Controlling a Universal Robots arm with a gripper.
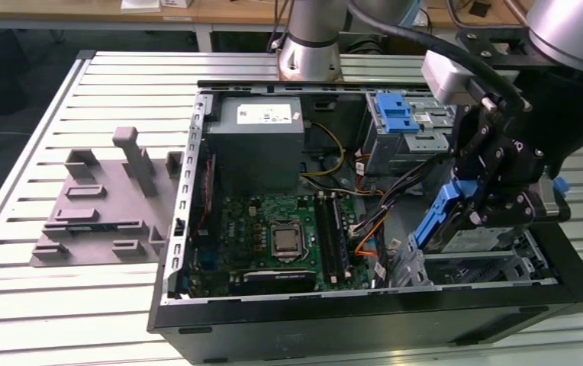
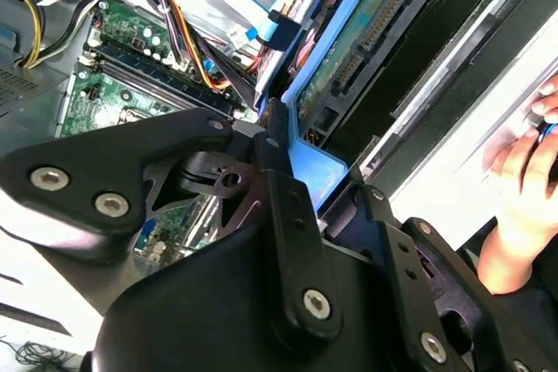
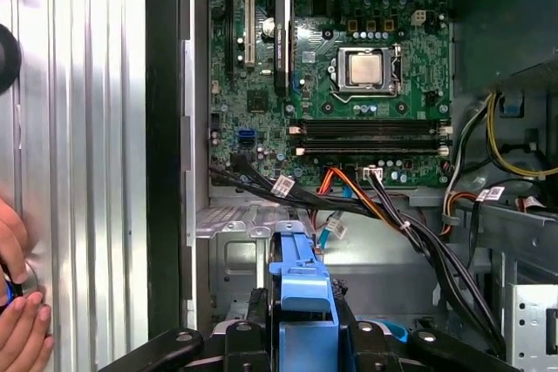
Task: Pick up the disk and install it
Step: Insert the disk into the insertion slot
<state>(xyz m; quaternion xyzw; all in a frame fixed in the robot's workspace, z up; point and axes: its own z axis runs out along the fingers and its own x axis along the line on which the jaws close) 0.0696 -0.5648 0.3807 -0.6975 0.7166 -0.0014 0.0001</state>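
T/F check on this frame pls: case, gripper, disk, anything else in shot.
1. The case is open, with the motherboard exposed. True.
2. The gripper is clamped on the disk by its blue carrier. True.
3. The disk lies flat on the motherboard. False: it is held upright over the drive bay, at the case's end on the exterior view's right.
4. A person's hand shows in both wrist views. True.
5. A cooler covers the CPU socket. False: the processor sits bare.
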